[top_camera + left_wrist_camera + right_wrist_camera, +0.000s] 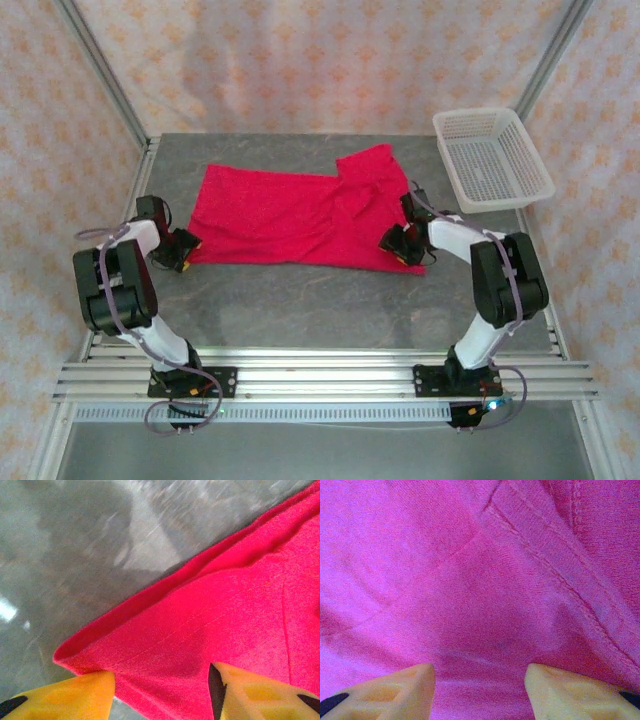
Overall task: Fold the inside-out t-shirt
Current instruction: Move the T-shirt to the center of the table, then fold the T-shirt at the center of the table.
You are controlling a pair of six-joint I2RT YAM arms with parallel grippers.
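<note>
**Task item.** The inside-out t-shirt (300,215) is found lying flat across the middle of the grey worktop (300,310). Its long side runs left to right, and one sleeve is seen angled toward the far right. A white mesh basket (478,113) is noted at the far right corner, apart from the cloth.

**Left tool.** The left tool (185,250) is placed low at the near left corner of the shirt. In the left wrist view the left tool (161,671) is seen spread. A folded corner of the shirt (225,620) lies between its yellow fingers (80,695), and one fingertip is seen against the fold. No pinch on the cloth is observed.

**Right tool.** The right tool (395,243) is placed at the near right edge of the shirt. In the right wrist view the right tool (479,667) is likewise seen spread. Its fingers (560,690) are set apart just over the fabric (470,580), where a stitched seam is seen running diagonally. Nothing is gripped.
</note>
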